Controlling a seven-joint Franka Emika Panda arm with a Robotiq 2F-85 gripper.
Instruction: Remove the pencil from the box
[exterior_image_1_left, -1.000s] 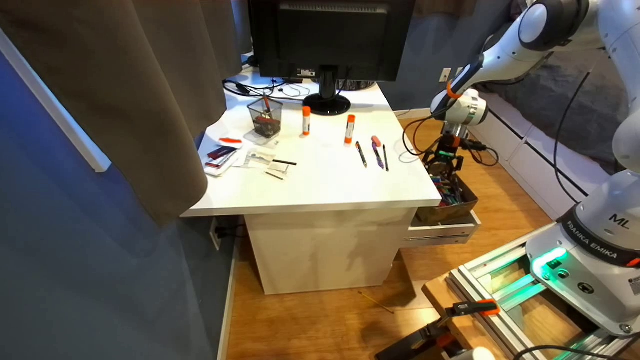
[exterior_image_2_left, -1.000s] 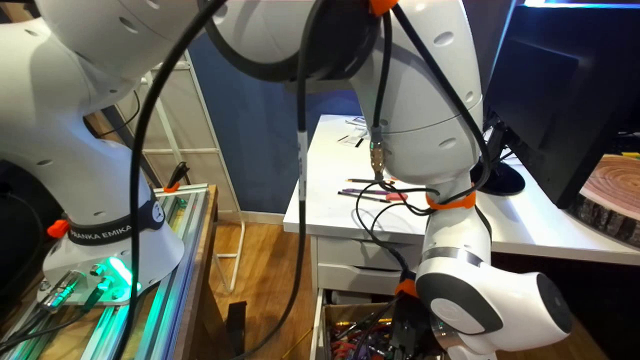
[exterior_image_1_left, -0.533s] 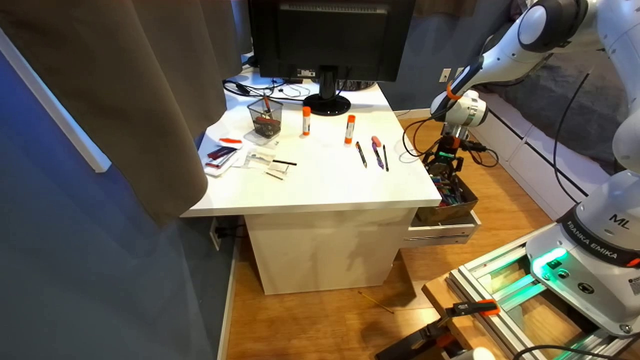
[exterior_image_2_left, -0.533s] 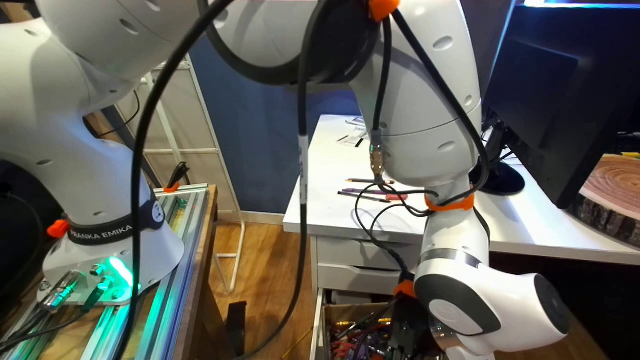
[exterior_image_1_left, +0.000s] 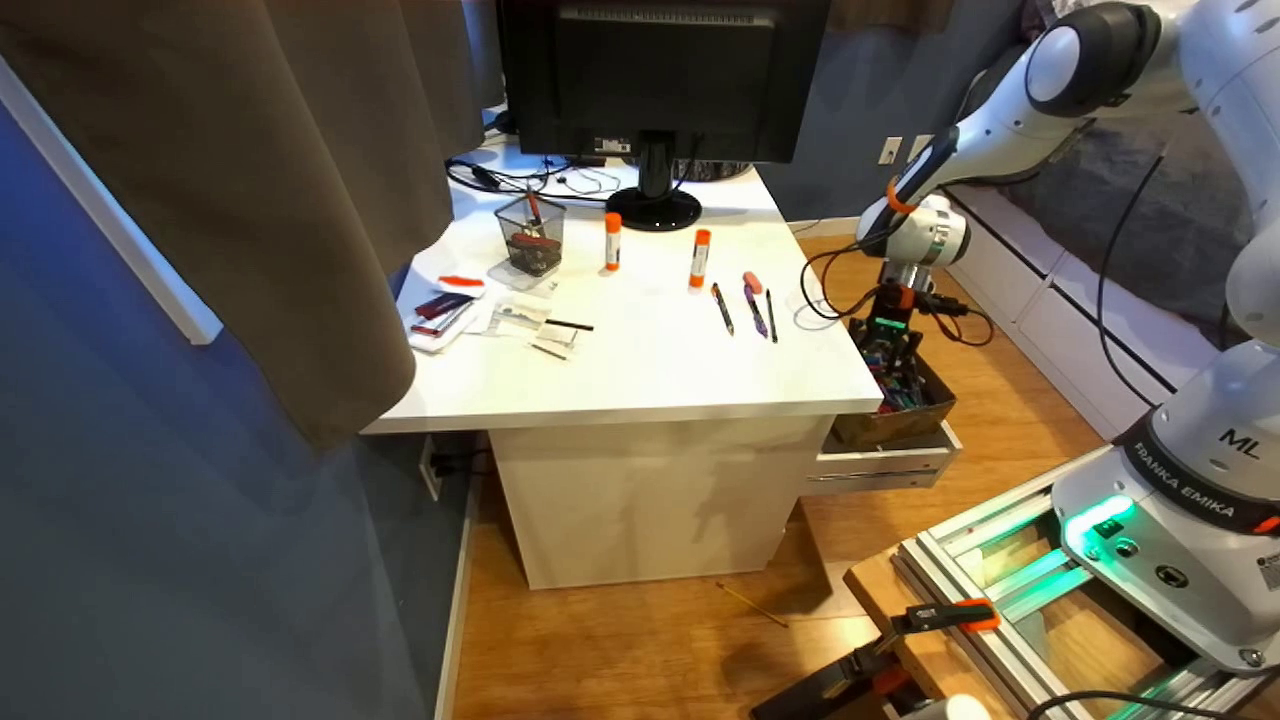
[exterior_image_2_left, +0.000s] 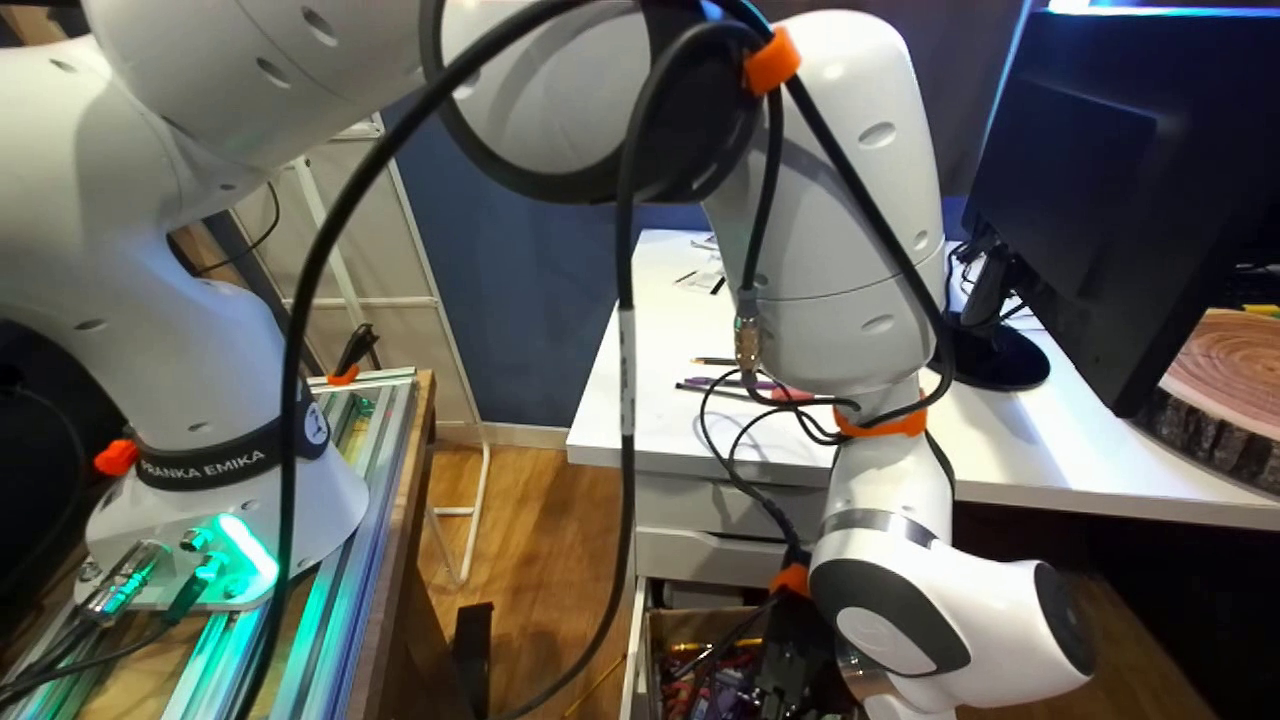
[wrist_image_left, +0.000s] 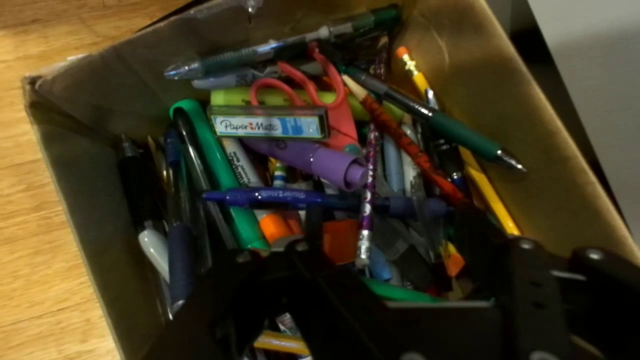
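The box is an open brown cardboard box full of pens and pencils. It sits in a pulled-out white drawer and shows in both exterior views. In the wrist view a thin, dark purple patterned pencil lies on top of the clutter, its silver eraser end towards me. A red-patterned pencil and yellow pencils also lie in the box. My gripper is open over the box, its dark fingers on either side of the purple pencil's eraser end, touching nothing I can make out. It also shows in an exterior view.
Cardboard walls stand close round the gripper. The white drawer is under the desk. A blue pen crosses beneath the purple pencil. A green pen lies to the right. Cables hang from the arm.
The arm has moved down and slightly left in both exterior views over the last half second. The gripper is lower, closer to the items in the box.
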